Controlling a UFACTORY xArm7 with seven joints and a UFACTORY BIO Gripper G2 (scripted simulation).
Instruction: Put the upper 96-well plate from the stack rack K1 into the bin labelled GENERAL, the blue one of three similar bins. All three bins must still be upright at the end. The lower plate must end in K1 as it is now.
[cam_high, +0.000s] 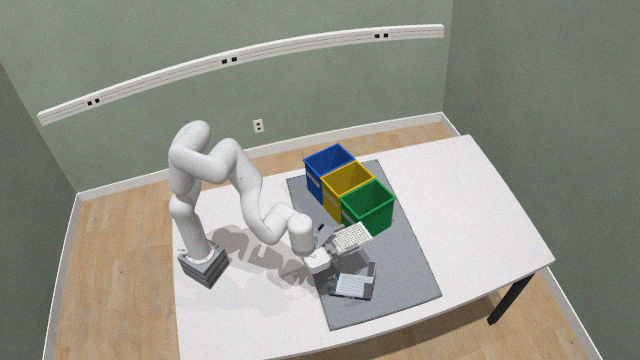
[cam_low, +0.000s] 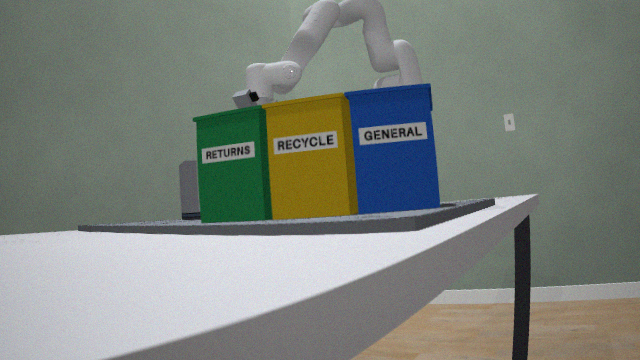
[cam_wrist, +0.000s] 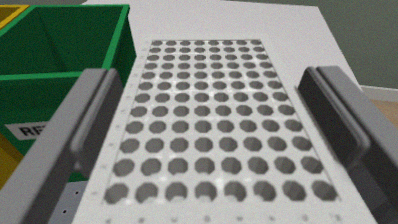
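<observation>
My gripper (cam_high: 345, 240) (cam_wrist: 211, 85) is shut on the upper 96-well plate (cam_high: 353, 237) (cam_wrist: 212, 118), a white plate held between the two fingers. It is raised off the rack, beside the green bin's near side. The lower plate (cam_high: 349, 285) sits in the grey rack K1 (cam_high: 370, 293), which shows partly in the exterior view (cam_low: 189, 187). The blue GENERAL bin (cam_high: 313, 184) (cam_low: 395, 175) stands upright at the far end of the bin row. In the exterior view the held plate and the fingers are hidden behind the bins.
The yellow RECYCLE bin (cam_high: 331, 202) (cam_low: 311, 185) and the green RETURNS bin (cam_high: 382, 220) (cam_low: 231, 192) (cam_wrist: 37, 94) stand upright in the row, with the yellow one in the middle and the green one closest to the held plate. All three stand on the grey mat (cam_high: 410, 280) (cam_low: 300, 226).
</observation>
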